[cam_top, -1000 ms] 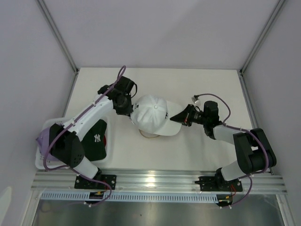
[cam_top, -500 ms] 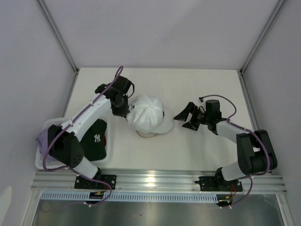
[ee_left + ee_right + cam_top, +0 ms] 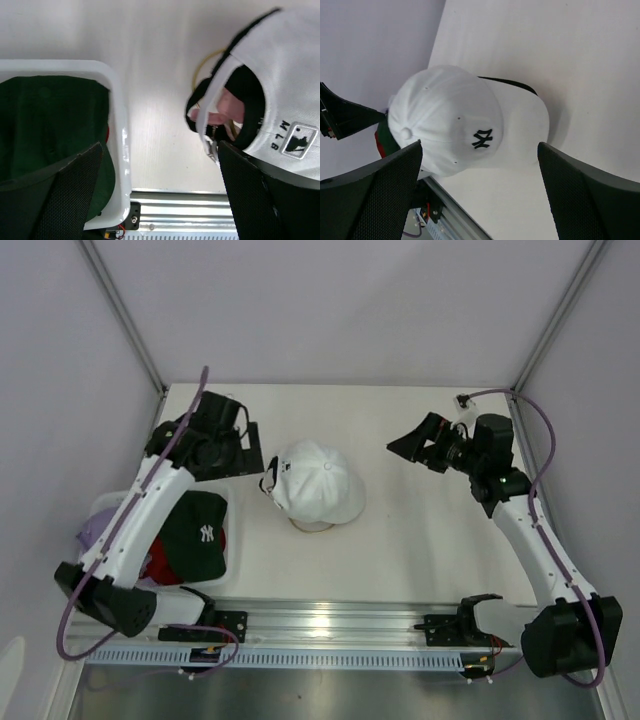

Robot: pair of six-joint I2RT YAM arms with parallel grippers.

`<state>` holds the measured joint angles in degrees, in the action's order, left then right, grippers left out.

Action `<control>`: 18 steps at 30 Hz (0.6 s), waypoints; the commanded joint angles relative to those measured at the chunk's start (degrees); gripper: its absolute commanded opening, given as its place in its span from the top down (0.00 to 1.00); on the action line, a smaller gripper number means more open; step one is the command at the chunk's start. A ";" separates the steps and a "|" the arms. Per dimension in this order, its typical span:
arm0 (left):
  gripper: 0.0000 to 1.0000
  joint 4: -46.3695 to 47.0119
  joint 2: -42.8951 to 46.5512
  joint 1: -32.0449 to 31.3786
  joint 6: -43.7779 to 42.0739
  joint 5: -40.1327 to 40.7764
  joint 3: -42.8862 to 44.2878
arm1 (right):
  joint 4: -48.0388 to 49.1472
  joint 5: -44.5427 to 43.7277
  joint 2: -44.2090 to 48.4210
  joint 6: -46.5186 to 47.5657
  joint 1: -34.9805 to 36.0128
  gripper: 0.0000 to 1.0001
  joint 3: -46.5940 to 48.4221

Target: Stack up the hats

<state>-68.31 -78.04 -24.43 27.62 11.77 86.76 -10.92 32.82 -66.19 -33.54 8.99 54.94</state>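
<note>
Both tools stand wide and hold nothing: the left tool (image 3: pixel 252 452) and the right tool (image 3: pixel 408 452) flank the white cap (image 3: pixel 322 483), which sits crown up on the tabletop (image 3: pixel 430 540) between them, touching neither. It lies just beside the left tool and a little farther from the right one. Under its back opening the left wrist view shows a pink cap (image 3: pixel 227 107) and the gold ring stand (image 3: pixel 209 61). The right wrist view shows a black brim (image 3: pixel 512 86) poking out beyond the white one, so the stack looks to be three hats deep already. The hats left to add are on the other side of the left tool, away from the stack and back toward that arm's base. The dark green cap (image 3: pixel 203 538) lies uppermost in the white basket (image 3: pixel 119 125), logo up, with a red cap (image 3: pixel 160 560) showing beneath it and a lavender cap (image 3: pixel 93 533) at the basket's far edge. In the left wrist view the basket lies on one finger's side and the stack on the other's, so the tool sits almost between them. The left arm is plainly the nearer; the right tool is well apart from the basket, with the stack in the way. The green cap's long axis seems to run roughly across the basket's length, with the brim toward the arm's base, though this is hard to make out. The next move probably calls for the left tool to swing back over the basket and come down on the crown or brim edge without catching the red cap below.
</note>
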 commanded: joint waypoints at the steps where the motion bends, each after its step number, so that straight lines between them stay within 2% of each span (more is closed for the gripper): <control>1: 0.01 -3.05 7.19 6.11 2.87 3.26 2.19 | -4.89 0.14 2.64 2.60 0.58 0.00 4.91; 3: 0.01 -3.05 11.91 9.99 3.84 3.96 0.00 | -5.60 -0.03 3.87 2.69 1.54 0.00 6.93; 7: 0.00 -4.10 19.75 24.23 6.13 6.77 -7.21 | -7.10 -2.14 5.64 3.39 5.85 0.00 9.22; 9: 0.00 -4.90 22.30 32.55 6.92 8.43 -13.60 | -7.71 -4.25 5.55 4.09 8.22 0.00 10.71; 12: 0.01 -3.07 27.49 40.39 3.79 6.09 -21.62 | -7.63 -6.53 4.15 4.71 13.06 0.00 11.77; 14: 0.00 1.05 29.69 41.04 0.61 4.06 -25.39 | -7.10 -6.63 3.01 4.89 15.61 0.00 11.86; 17: 0.01 6.15 30.93 40.34 -5.81 -4.63 -27.96 | -5.96 -5.93 0.72 4.89 17.02 0.00 12.12; 18: 0.01 7.39 30.84 38.16 -7.30 -8.04 -28.05 | -5.70 -5.66 0.19 4.97 17.28 0.00 12.21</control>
<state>-69.06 -47.92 15.68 27.11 12.95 59.11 -17.63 28.25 -64.29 -29.95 25.54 65.14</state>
